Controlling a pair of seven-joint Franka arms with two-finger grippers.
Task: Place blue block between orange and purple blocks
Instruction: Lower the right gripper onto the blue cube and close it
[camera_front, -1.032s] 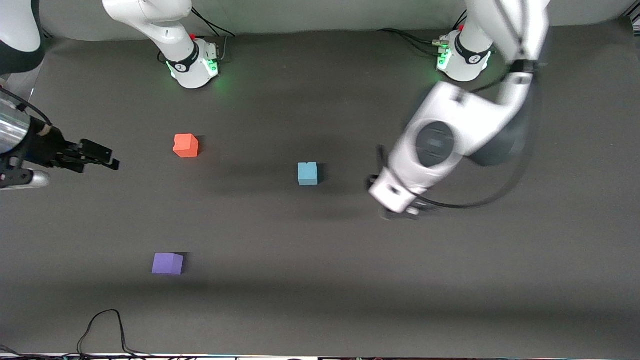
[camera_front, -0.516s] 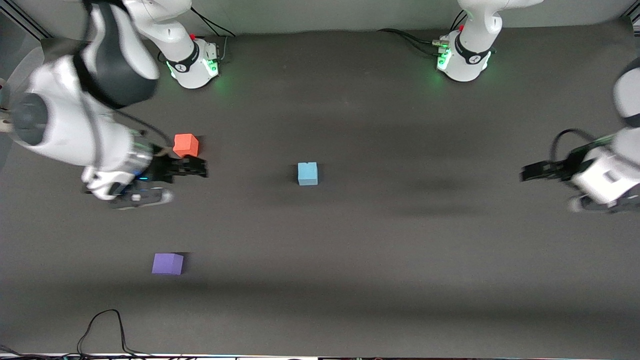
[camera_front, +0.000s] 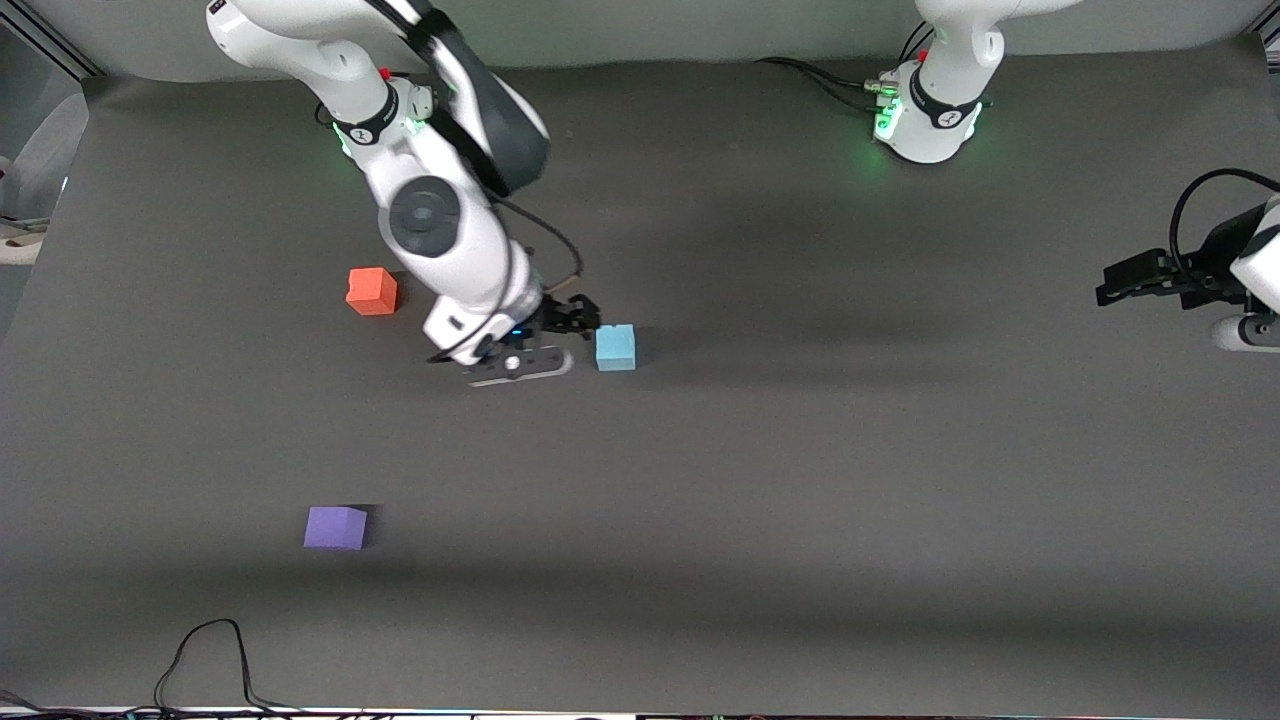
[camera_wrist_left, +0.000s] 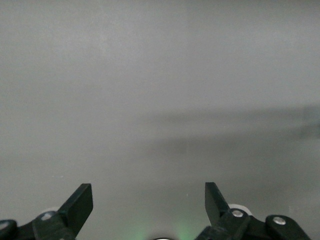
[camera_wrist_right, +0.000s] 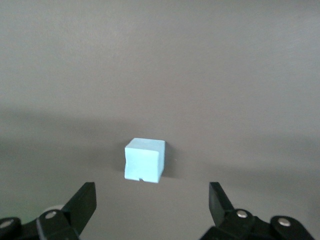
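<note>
Front view: the right gripper (camera_front: 572, 318) was found just beside the blue block (camera_front: 615, 347); the left gripper (camera_front: 1135, 280) waited well apart, fingers spread.

Right wrist view: jaws were held wide, the block ahead between them. It was judged light, soft foam, best gripped on flat opposite faces.

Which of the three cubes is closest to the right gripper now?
The blue block. The right gripper, open, is right beside it, and it sits ahead of the fingers in the right wrist view. The orange block and the purple block lie clearly farther off.
</note>
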